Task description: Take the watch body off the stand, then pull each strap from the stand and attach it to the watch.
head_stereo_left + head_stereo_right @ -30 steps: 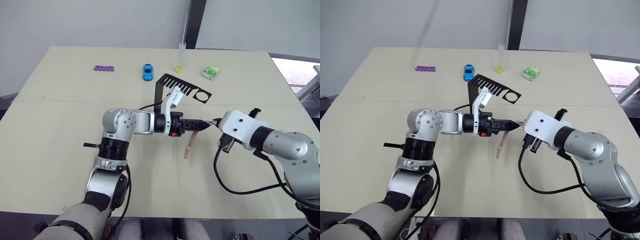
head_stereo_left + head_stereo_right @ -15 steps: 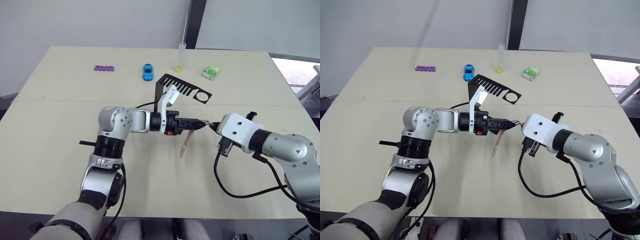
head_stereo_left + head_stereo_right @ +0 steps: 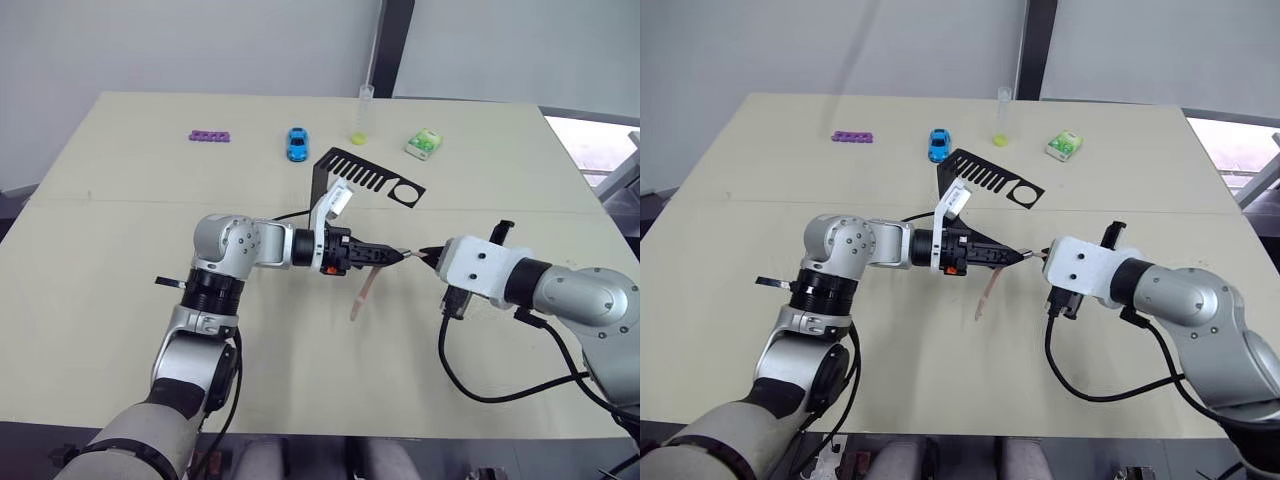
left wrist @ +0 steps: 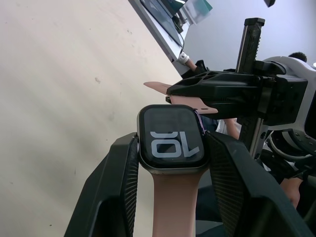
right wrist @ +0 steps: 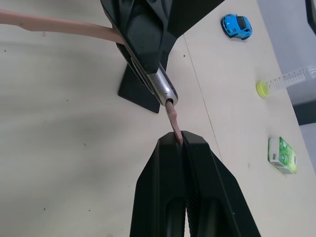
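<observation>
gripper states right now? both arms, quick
Left gripper: closed on the watch body, one strap already hanging from it.
Right gripper: closed on the second strap, at the watch.

Place: a robot test room or lab, not a home.
Surface [image 3: 120, 290]: one large, plain beige top, bare apart from a few scattered small items, nothing domestic about it.
Walls: flat pale grey panels behind, split by a dark vertical post [image 3: 392, 45].
Props: an odd mix laid out along the far side, a blue toy car [image 3: 296, 143], a purple knobbly strip [image 3: 208, 135], a clear tube with a yellow-green cap [image 3: 361, 113], a green-white packet [image 3: 424, 144], and a black sheet-metal stand [image 3: 365, 175].
Far edge: in the left wrist view, monitors [image 4: 170, 22] and a seated person [image 4: 296, 57] past the surface.
</observation>
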Tool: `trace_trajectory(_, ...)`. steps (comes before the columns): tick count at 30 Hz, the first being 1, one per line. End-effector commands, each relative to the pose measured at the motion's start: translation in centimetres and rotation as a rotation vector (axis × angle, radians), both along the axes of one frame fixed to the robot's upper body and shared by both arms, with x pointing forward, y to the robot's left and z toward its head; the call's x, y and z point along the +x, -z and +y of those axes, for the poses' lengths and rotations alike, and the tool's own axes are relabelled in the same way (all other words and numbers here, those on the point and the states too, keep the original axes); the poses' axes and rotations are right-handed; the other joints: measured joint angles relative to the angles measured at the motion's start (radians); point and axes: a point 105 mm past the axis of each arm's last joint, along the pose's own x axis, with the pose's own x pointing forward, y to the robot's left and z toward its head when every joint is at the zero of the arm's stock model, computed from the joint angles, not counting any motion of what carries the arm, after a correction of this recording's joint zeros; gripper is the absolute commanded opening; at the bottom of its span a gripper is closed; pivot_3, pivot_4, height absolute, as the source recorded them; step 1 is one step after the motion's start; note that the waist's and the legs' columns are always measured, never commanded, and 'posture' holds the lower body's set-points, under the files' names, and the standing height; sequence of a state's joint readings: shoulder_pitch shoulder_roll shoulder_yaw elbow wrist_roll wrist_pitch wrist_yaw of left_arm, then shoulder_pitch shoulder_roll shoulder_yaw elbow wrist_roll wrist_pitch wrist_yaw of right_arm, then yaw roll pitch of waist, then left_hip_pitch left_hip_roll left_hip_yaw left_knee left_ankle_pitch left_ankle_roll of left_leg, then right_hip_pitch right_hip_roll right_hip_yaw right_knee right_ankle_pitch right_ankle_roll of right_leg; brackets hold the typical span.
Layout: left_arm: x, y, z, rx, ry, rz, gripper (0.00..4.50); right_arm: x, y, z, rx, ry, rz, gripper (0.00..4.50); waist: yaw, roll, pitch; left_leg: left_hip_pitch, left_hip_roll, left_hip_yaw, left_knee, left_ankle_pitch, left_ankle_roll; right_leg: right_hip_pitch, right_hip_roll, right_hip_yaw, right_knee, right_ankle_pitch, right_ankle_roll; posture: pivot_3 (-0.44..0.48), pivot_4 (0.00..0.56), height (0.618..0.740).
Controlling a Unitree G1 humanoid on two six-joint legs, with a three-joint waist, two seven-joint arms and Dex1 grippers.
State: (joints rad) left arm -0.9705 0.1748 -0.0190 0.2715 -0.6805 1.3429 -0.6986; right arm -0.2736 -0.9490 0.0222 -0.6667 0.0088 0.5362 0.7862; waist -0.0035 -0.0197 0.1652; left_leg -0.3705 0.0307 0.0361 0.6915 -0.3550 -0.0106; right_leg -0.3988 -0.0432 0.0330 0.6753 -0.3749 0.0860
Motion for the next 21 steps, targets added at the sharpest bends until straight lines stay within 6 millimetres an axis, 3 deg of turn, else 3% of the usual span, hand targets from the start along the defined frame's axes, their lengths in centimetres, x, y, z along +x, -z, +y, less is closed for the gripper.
trace_trajectory(1,-0.3,-1.0,-0.6,-0.010,0.025,-0.023,1.59,-0.4,-1.4,0.2,-0.020,-0.023,-0.069,0.00,0.000,0.000,0.000,0.000,0.000,0.000,0.000,0.000,0.000,0.000,0.000,0.000,0.000,0.000,0.000,0.000,0.150,0.740)
trace_trajectory(21,-0.8,-1.8,-2.7,-0.024,0.010,-0.072,1.59,-0.2,-0.9,0.1,-0.070,-0.002,-0.050,0.00,0.000,0.000,0.000,0.000,0.000,0.000,0.000,0.000,0.000,0.000,0.000,0.000,0.000,0.000,0.000,0.000,0.150,0.740)
